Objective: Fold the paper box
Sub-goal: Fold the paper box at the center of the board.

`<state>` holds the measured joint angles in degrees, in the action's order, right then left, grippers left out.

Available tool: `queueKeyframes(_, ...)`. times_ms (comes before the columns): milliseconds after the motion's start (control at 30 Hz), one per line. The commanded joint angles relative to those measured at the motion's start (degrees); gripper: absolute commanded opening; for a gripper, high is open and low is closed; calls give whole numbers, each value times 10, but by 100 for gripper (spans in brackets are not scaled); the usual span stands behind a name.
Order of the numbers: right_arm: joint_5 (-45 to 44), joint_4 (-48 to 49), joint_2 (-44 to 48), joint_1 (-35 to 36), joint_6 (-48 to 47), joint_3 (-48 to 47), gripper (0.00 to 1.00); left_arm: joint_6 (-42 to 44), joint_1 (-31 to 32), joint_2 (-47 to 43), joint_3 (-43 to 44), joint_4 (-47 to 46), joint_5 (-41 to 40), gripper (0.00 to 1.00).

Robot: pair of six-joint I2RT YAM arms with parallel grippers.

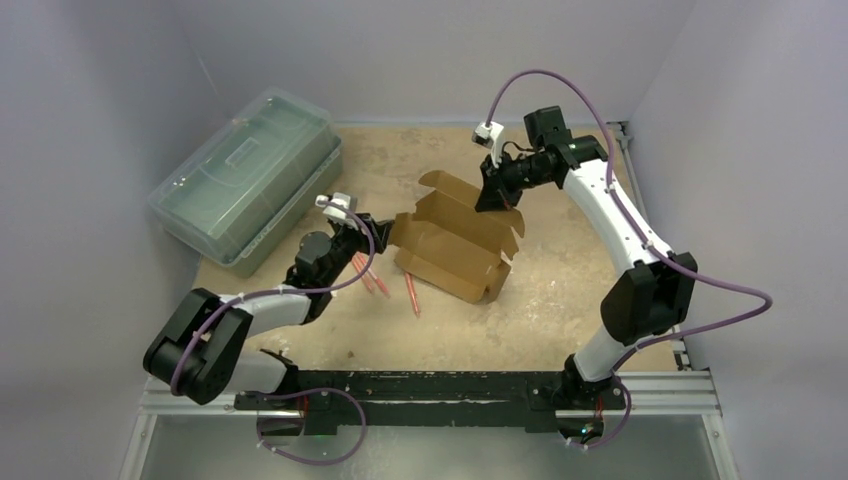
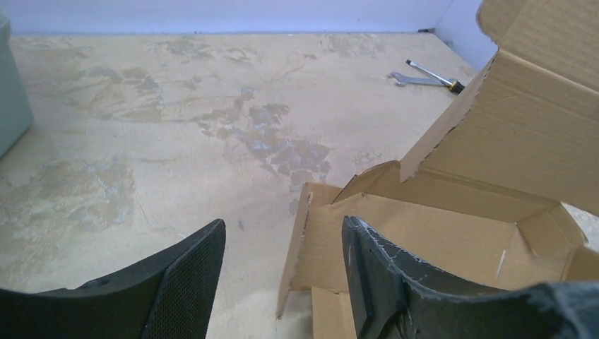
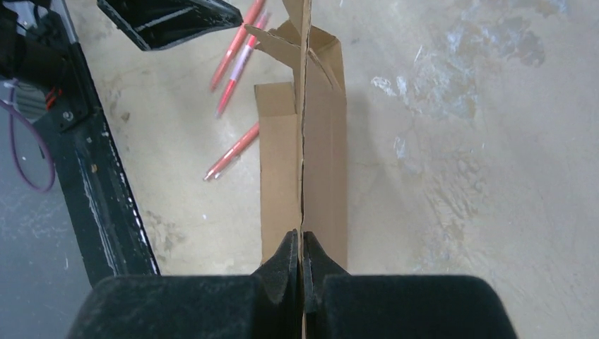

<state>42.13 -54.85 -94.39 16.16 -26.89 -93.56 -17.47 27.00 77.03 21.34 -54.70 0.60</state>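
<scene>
My left arm [image 1: 250,312] lies low, elbow folded near me. My left pincer [image 1: 377,232] is released, jaws apart at the left end of the paper box [image 1: 452,255], which sits midway across the counter [image 1: 570,290]. My right arm [image 1: 622,225] arches high, my right pincer [image 1: 493,200] clenched on the box's far upright flap.

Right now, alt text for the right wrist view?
The right end effector is shut on a cardboard panel of the paper box, seen edge-on up the middle. Red pens lie on the table beside it.
</scene>
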Motion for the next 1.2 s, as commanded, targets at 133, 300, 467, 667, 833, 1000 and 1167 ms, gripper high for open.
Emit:
queueKeyframes(133, -9, -5, 37, -2, -32, 16, 0, -32, -2, 32, -14, -20, 47, 59)
queueKeyframes(300, -7, 10, 56, -2, -30, 31, 0, -68, -2, 62, -6, -36, 71, 56)
queueKeyframes(467, 1, 20, 54, -2, -27, 50, 0, -141, -2, 59, -6, -64, 88, 51)
queueKeyframes(667, 24, 12, 49, -3, -27, 41, 0, -227, -1, 50, -24, -170, 133, 49)
queueKeyframes(833, 35, 11, 50, -10, -25, 40, 0, -286, -1, 68, -5, -149, 126, 37)
queueKeyframes(1000, 47, 11, 54, -16, -23, 42, 0, -324, -1, 107, 13, -165, 105, 29)
queueKeyframes(1167, 54, 14, 56, -16, -18, 47, 0, -344, 3, 131, 54, -161, 110, 21)
